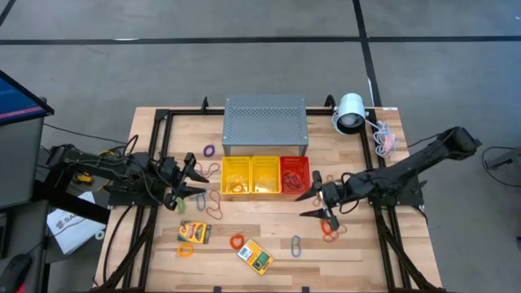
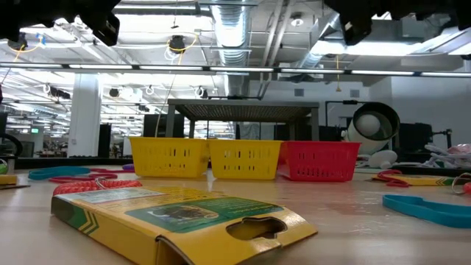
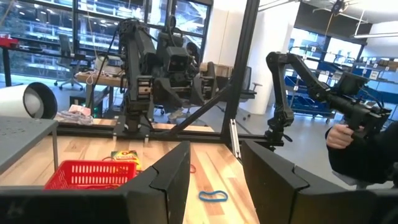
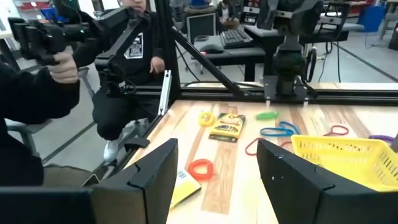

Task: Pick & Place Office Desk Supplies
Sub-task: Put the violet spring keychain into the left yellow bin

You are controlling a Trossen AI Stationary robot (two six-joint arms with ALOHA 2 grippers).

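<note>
Small supplies lie scattered on the wooden table. One yellow-and-green card box (image 1: 194, 233) and another (image 1: 255, 255) lie flat near the near edge, with orange band loops (image 1: 237, 241), a blue-grey oval clip (image 1: 296, 245), blue loops (image 1: 214, 200) and a purple loop (image 1: 208, 151) around them. My left gripper (image 1: 198, 179) is open and raised, left of the yellow baskets. My right gripper (image 1: 312, 198) is open and raised, just near-right of the red basket, with red and orange bands (image 1: 330, 229) beside it. In the right wrist view an orange loop (image 4: 201, 168) lies between the open fingers.
Two yellow mesh baskets (image 1: 251, 175) and a red one (image 1: 295, 173) stand in a row mid-table, with the grey perforated box (image 1: 265, 124) behind them. A white round lamp (image 1: 350, 112) sits at the far right corner. A person (image 4: 37, 81) sits beyond the table's near-left side.
</note>
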